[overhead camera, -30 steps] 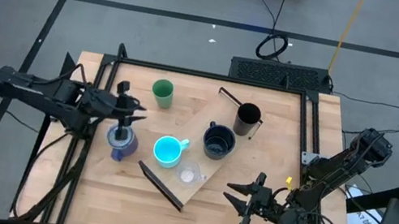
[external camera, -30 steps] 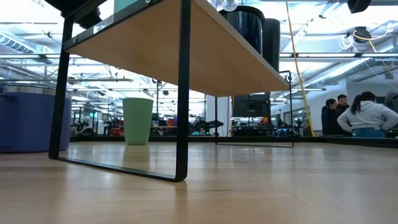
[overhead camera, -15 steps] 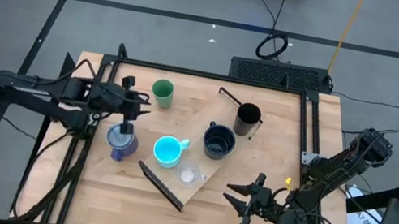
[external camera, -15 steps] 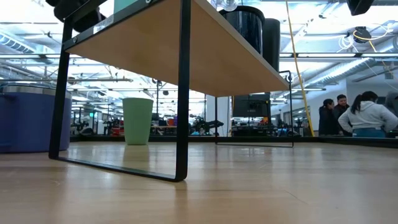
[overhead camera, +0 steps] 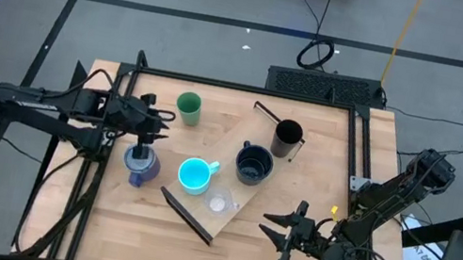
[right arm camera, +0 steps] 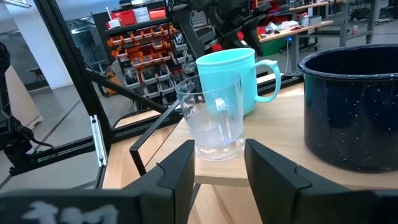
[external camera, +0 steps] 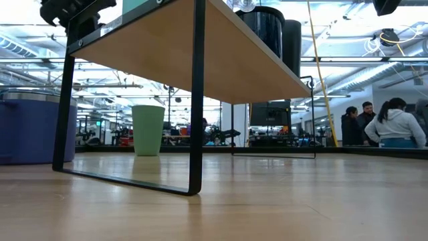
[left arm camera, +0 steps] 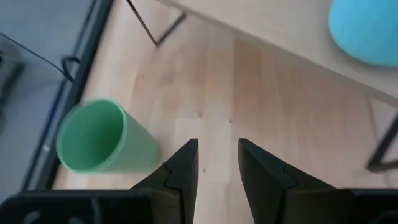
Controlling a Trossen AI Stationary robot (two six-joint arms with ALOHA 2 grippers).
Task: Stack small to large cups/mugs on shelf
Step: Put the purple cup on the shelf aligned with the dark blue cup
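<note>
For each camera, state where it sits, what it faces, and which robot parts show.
High: above the table, looking down; both arms, left gripper, right gripper, shelf.
Low: at tabletop height, looking level under the shelf at the green tumbler; part of a dark arm at top left.
Left wrist: behind open left gripper, facing the green tumbler.
Right wrist: behind open right gripper, facing the tiny clear cup and cyan mug.
Shared: the tumbler, in high, low and left wrist.

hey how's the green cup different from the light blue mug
The green cup stands on the bare tabletop, off the shelf; the light blue mug sits on the shelf. The mug has a side handle; the cup has none. Seen from above, the mug's mouth looks wider. Both are upright, open-topped and appear empty.
</note>
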